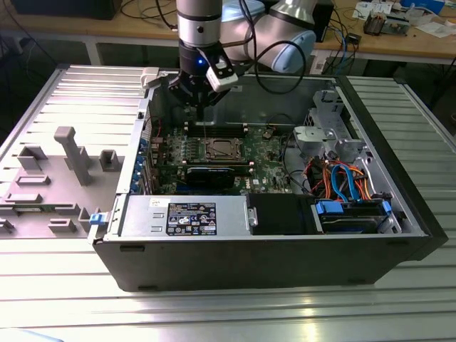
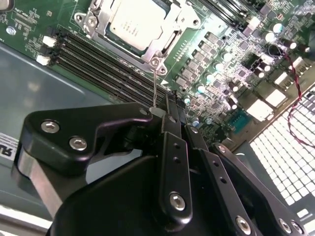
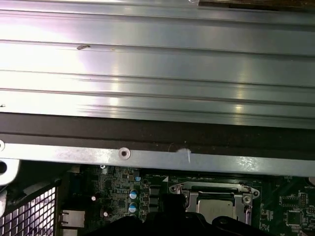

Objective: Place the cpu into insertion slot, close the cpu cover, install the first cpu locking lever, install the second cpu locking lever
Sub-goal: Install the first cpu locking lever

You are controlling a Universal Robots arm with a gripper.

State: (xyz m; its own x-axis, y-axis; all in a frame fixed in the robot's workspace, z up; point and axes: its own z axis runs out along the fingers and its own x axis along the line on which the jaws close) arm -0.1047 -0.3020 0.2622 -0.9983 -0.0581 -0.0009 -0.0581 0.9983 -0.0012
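Cpu [image 2: 134, 23], silvery top up, sits in the slot [image 2: 90, 20] on the green motherboard [image 1: 267, 160]. The cover [image 2: 170, 42] lies flat around it and frames its top through the square window.

At the exterior view's left, a grey fixture [image 1: 68, 153] with upright blocks lies on the ribbed metal table [image 1: 420, 107]. Just beside it stands the open black case [image 1: 249, 263]. Along the case's near wall runs the grey power supply [image 1: 142, 214], which carries a black-and-white label [image 1: 191, 218]; its print is too small to read. Behind the supply a black card [image 1: 214, 174] stands on the motherboard, and the cpu lies just beyond the card, near the middle of the board.

The arm comes down over the case's far wall, with the gripper [image 1: 201, 102] above a corner of the cpu's cover. In the second wrist view the black fingers [image 2: 173, 132] are pressed narrow on the upper end of a thin wire lever [image 2: 154, 86]. The lever rises upright from the screw at the cover's corner, crossing in front of the dark memory slots [image 2: 98, 61].

Toward the exterior view's right, a silver drive cage [image 1: 335, 135] stands above orange and blue cables [image 1: 342, 178].

In the first wrist view the cpu shows below the case's rim [image 3: 147, 156].
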